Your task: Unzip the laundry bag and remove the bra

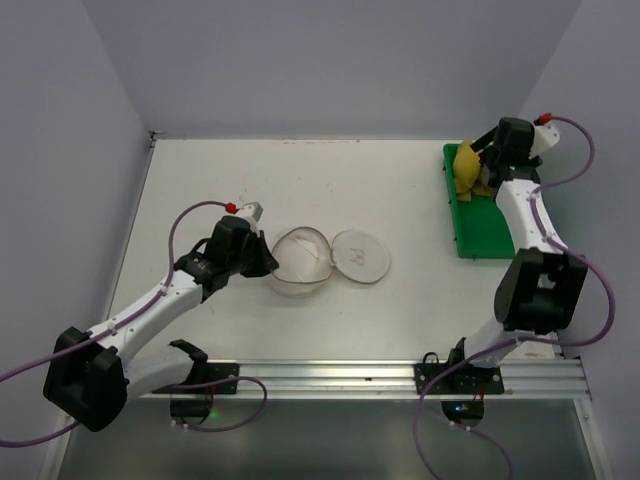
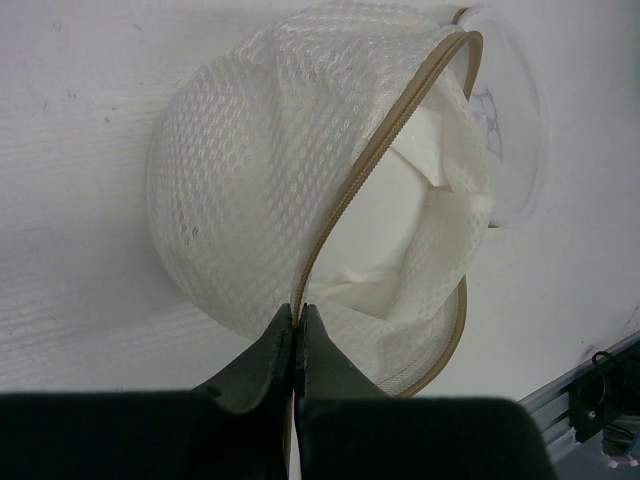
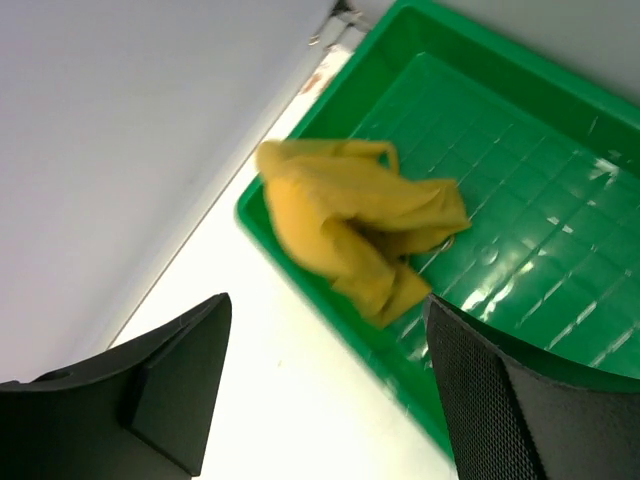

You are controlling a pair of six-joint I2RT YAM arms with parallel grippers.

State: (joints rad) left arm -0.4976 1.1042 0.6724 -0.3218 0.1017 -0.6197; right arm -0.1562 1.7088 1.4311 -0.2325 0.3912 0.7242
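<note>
Counting one laundry bag (image 1: 300, 262), one bra (image 1: 466, 168), one tray (image 1: 487, 228): our left gripper (image 2: 298, 315) is pinching the bag's zipper rim; right gripper (image 3: 327, 310) is hanging spread over bra at tray's far-left corner.

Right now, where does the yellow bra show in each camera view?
Top external: upper right, bra at the green tray's far end.
Left wrist: not in it.
Right wrist: centre, bra over the tray's corner.
Shared landmark: the green tray.

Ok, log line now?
left claw shut on laundry bag | laundry bag unzipped | right claw open | bra at green tray corner
</note>
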